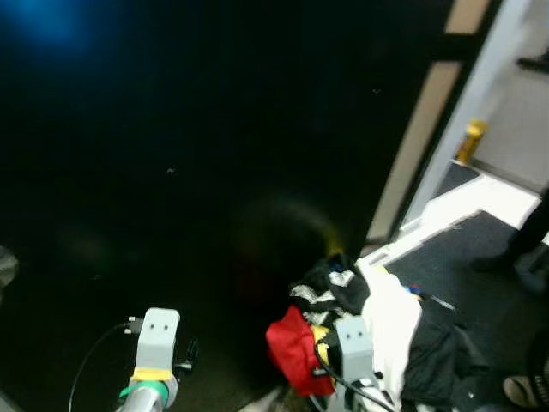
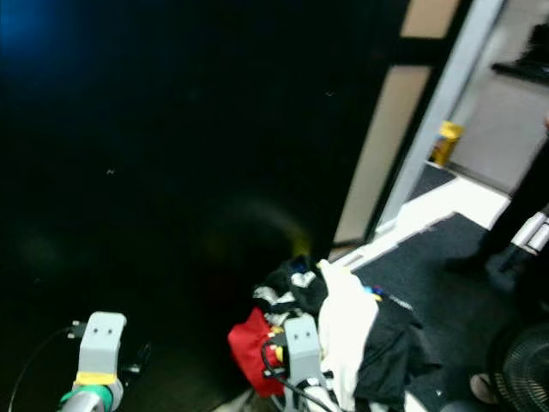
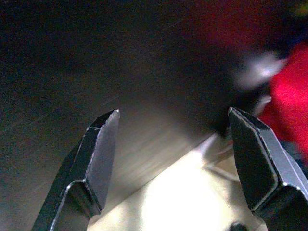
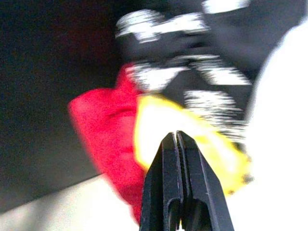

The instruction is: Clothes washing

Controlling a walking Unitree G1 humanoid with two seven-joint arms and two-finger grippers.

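Nearest the head camera, at 5 o'clock, the right gripper (image 4: 180, 159) has its two black fingers pressed together with nothing visibly caught between them; it points into a heap of laundry. Just beyond its tips lie a yellow garment (image 4: 192, 134) and a red garment (image 1: 293, 348), with a black-and-white patterned piece (image 1: 330, 287) above them, a white cloth (image 1: 390, 322) at 4 o'clock, and a black garment (image 1: 446, 356) draped beside that.

At 7 o'clock the left gripper (image 3: 185, 159) hangs with its fingers spread wide, holding nothing, over a pale floor (image 3: 163, 202) before a big dark surface (image 1: 171, 172).

The washing looks barely begun: the pile sits gathered, nothing lifted, no machine identifiable.

The wrist views show finger positions; the head views add a doorway (image 1: 467, 112), dark mat (image 1: 463, 257), yellow object (image 1: 471, 137) and a person's foot (image 1: 521, 390).
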